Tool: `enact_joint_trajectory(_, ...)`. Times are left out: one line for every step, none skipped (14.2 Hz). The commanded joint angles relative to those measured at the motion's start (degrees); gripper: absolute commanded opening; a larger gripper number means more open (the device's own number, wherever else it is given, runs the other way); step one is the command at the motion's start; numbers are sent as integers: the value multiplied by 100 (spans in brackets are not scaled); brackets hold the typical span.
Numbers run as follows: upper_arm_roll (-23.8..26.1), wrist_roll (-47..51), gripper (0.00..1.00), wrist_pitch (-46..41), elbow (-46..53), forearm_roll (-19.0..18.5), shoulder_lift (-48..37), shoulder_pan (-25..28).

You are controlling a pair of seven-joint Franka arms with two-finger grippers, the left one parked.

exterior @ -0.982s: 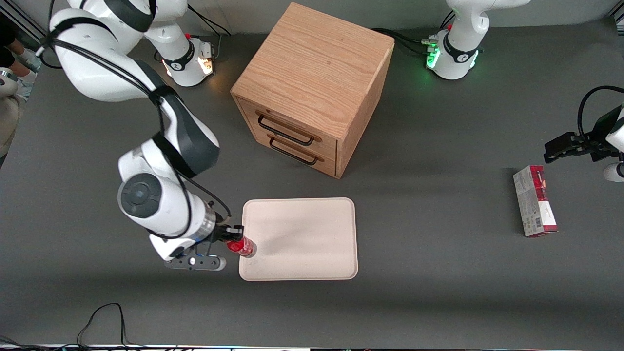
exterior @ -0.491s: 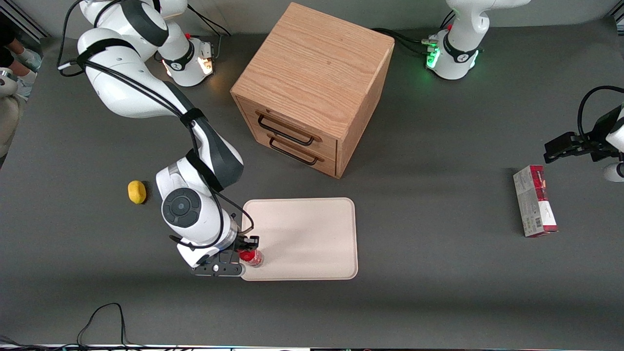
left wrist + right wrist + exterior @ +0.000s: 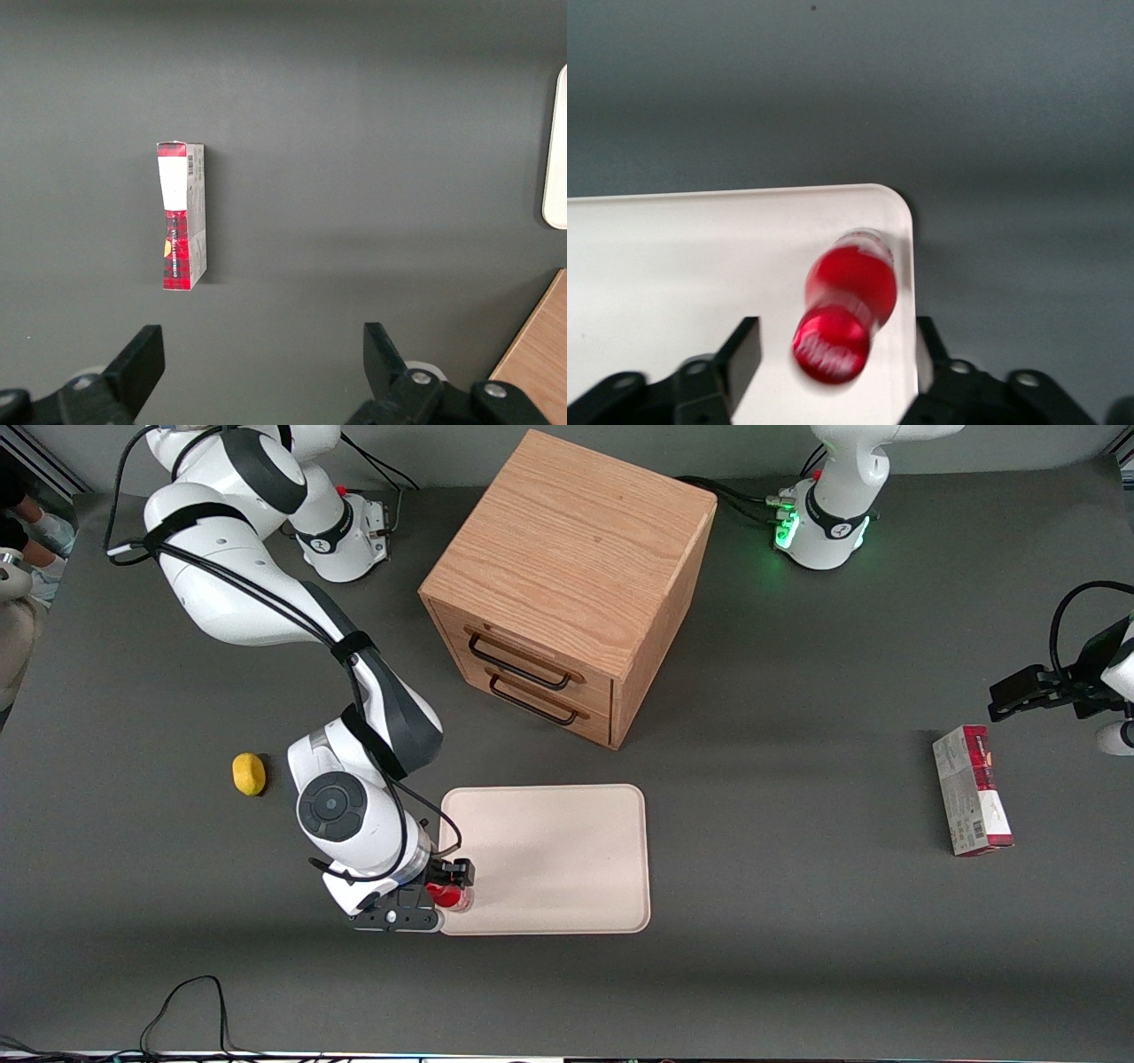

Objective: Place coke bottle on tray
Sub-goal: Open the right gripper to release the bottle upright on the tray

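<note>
The coke bottle (image 3: pixel 451 895), with red cap and red label, stands upright on the cream tray (image 3: pixel 549 850), in the tray corner nearest the front camera at the working arm's end. My gripper (image 3: pixel 447 887) is right above it. In the right wrist view the bottle (image 3: pixel 852 292) is seen from above on the tray (image 3: pixel 700 257), close to its rounded corner. My gripper (image 3: pixel 835 347) is open. Its black fingers (image 3: pixel 741 350) stand on either side of the cap with a gap to each.
A wooden drawer cabinet (image 3: pixel 567 576) stands farther from the front camera than the tray. A yellow lemon (image 3: pixel 249 773) lies beside the working arm. A red-and-grey carton (image 3: pixel 972 789) lies toward the parked arm's end; it also shows in the left wrist view (image 3: pixel 182 217).
My gripper lowered the bottle at the tray's near corner. The arm has shifted, which uncovers the lemon.
</note>
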Motion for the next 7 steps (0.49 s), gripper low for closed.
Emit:
enact_joint_trajectory(-62, 59, 100, 54, -120, -113, -252, 59)
enact_joint_trajectory(-79, 60, 100, 36, -181, -105, -375, 68)
enact_joint_trajectory(-201, 51, 100, 10, -339, -52, -602, 77)
enact_joint_trajectory(-385, 25, 100, 10, -671, 140, -944, 85)
enact_joint_trajectory(-683, 16, 100, 19, -1092, 524, -1356, 129)
enact_joint_trajectory(-991, -19, 100, 27, -1479, 859, -1787, 182)
enact_joint_trajectory(-1194, -254, 100, 1, -1761, 1141, -2165, 191)
